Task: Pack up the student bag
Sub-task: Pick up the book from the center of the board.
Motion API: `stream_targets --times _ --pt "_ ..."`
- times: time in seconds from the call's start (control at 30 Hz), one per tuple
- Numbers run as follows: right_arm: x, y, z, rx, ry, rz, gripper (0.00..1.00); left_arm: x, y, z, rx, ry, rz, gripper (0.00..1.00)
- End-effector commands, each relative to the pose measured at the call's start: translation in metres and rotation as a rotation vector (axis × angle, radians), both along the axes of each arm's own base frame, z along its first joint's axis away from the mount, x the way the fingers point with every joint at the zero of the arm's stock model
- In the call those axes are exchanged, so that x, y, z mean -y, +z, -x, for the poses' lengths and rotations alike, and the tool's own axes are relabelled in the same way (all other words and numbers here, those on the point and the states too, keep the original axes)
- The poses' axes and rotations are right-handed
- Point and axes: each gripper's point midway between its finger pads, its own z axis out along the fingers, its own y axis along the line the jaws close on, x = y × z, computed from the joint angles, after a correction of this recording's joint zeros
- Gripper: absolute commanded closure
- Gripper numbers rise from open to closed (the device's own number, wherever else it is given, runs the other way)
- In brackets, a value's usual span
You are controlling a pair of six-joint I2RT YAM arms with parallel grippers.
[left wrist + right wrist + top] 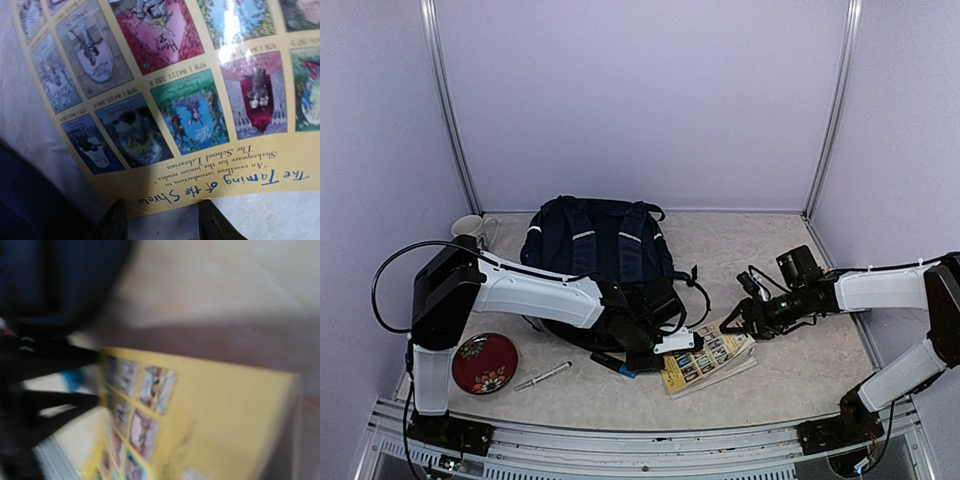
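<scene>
You're picking up the book (708, 360): left gripper (164, 220) and right gripper (732, 324) both stand open at its edges. Next, clamp it, then lift toward the bag (595, 245).

Navy, white-striped student bag (595, 240); yellow book (713, 362), grid of coloured pictures; red dish (485, 362), floral pattern.

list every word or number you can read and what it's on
"The Taming of the Shrew": blue handwriting on the yellow book
"An excellent introduction to Shakespeare for the junior reader." "The School Librarian": same cover
"978 1 84121": under its small pictures; further digits unclear
Other views: nothing readable
</scene>
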Motion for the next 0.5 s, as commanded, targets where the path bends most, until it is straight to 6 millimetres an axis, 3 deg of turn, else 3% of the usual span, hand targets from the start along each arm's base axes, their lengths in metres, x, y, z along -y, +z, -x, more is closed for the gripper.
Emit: stream_targets --times 0.0,0.17,0.27,0.33,0.47 --pt "-0.043 0.050 0.041 -0.064 0.203 -0.244 0.50 0.020 -0.016 -0.006 0.006 0.001 0.089 0.53" --pt "-0.030 0.036 0.026 -0.057 0.121 -0.072 1.00 0.016 -0.012 -0.008 0.008 0.016 0.111 0.53" --pt "-0.021 0.042 0.014 -0.004 0.081 0.015 1.00 0.018 0.014 -0.006 -0.028 0.029 0.199 0.52" --pt "-0.018 0.061 0.009 0.067 0.087 0.039 1.00 0.022 0.051 0.001 -0.068 0.011 0.314 0.48" --pt "-0.021 0.110 0.007 0.225 0.154 0.013 1.00 0.023 0.160 0.032 -0.148 -0.138 0.629 0.28"
